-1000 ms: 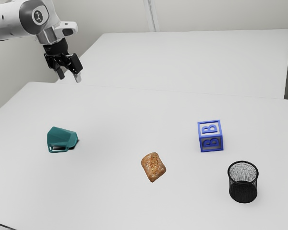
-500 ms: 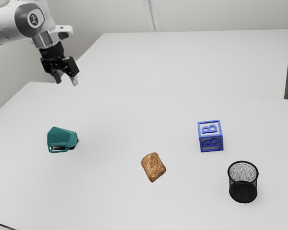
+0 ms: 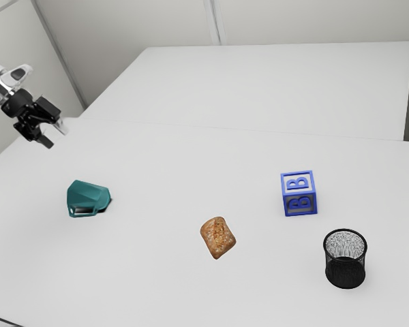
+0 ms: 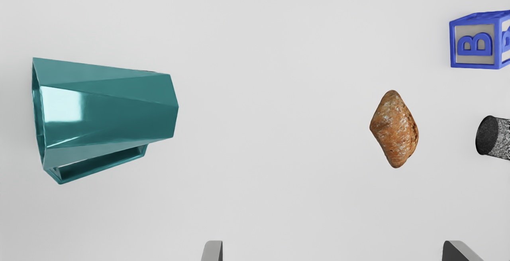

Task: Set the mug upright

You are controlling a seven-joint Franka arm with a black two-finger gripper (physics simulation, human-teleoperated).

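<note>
- Because the teal mug (image 3: 87, 199) lay on its side on the white table (image 3: 150, 272), uprightness was unachieved; gripping, turning and standing it on its base seemed left to do.
- The gripper (image 3: 55, 136) hung above and apart from it, fingers wide, nothing between them.
- The mug's mouth faced away from the bread roll (image 3: 218, 238), with broad turning room between.
- The tabletop's edge at the exterior view's left ran clear of the mug.
- The letter block (image 3: 299, 193) and black mesh cup (image 3: 345, 259) stood farther off, unlikely to obstruct.
</note>
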